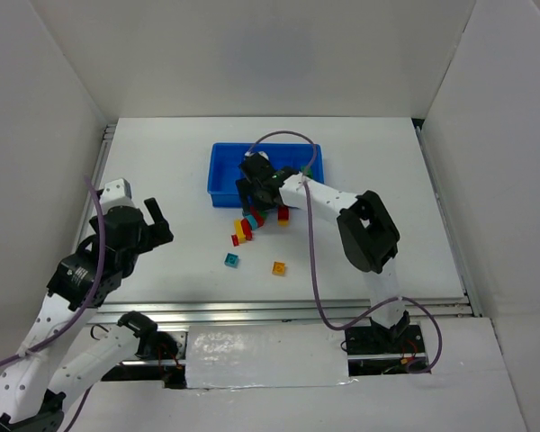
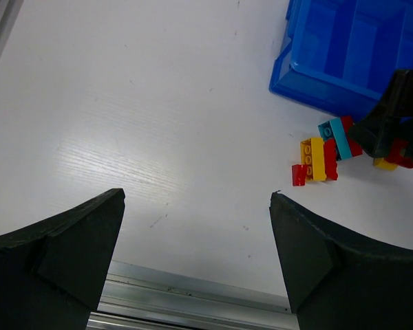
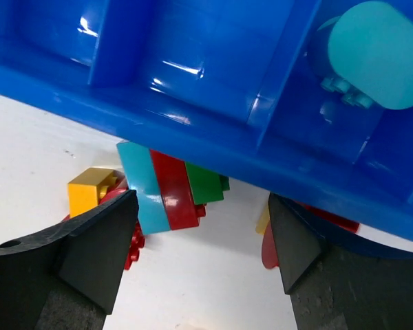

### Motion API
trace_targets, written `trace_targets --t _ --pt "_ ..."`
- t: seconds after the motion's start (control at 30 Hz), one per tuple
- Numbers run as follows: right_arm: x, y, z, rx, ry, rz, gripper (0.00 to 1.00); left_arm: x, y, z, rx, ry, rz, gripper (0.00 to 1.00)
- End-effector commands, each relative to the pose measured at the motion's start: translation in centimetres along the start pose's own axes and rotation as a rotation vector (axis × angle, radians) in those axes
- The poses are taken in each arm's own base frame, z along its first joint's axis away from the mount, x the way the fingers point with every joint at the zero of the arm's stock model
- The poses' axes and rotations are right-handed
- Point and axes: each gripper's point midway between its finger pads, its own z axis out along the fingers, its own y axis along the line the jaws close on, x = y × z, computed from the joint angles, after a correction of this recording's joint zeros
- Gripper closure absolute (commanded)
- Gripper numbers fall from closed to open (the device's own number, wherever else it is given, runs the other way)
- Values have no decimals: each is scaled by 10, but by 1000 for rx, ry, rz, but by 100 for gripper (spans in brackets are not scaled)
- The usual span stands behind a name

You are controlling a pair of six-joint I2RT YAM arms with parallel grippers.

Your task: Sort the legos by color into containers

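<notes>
Right wrist view: tray (image 3: 213, 130) cut off by frame edges; its wall hides upper ends of teal brick (image 3: 141, 189), red brick (image 3: 173, 196), green brick (image 3: 205, 184). Top view: right gripper (image 1: 259, 205) covers part of pile (image 1: 244, 228)

I work in a robotics lab test cell: plain white panel walls (image 1: 63, 81) box in my flat white tabletop (image 1: 387, 180) across the upper frame, bare aluminium rails (image 1: 279, 310) and loose purple cables (image 1: 312, 265) cross the bottom

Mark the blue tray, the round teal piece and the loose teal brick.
blue tray (image 1: 225, 175), top external view, bare left end.
round teal piece (image 3: 378, 55), right wrist view, curved side.
loose teal brick (image 1: 231, 259), top external view, top face.
</notes>
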Motion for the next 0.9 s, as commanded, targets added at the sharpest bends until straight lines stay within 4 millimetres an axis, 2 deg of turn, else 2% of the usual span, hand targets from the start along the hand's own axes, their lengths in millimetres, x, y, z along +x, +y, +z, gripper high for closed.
trace_targets --t 0.0,0.3,0.37,0.57,0.7,0.87 --pt "10 3 14 -5 35 -26 17 -6 -4 2 17 -24 9 1" --pt "20 14 31 -50 71 -30 18 -5 -9 2 51 -25 12 1" --pt "25 22 31 -84 85 -33 19 -4 -10 3 52 -20 18 0" --pt "33 25 31 -88 98 -33 21 -3 -11 3 60 -16 23 1" --pt "37 25 28 -83 97 -34 44 -3 -13 3 70 -15 25 1" --pt "28 33 5 -110 43 -18 50 -4 -14 3 77 -17 25 1"
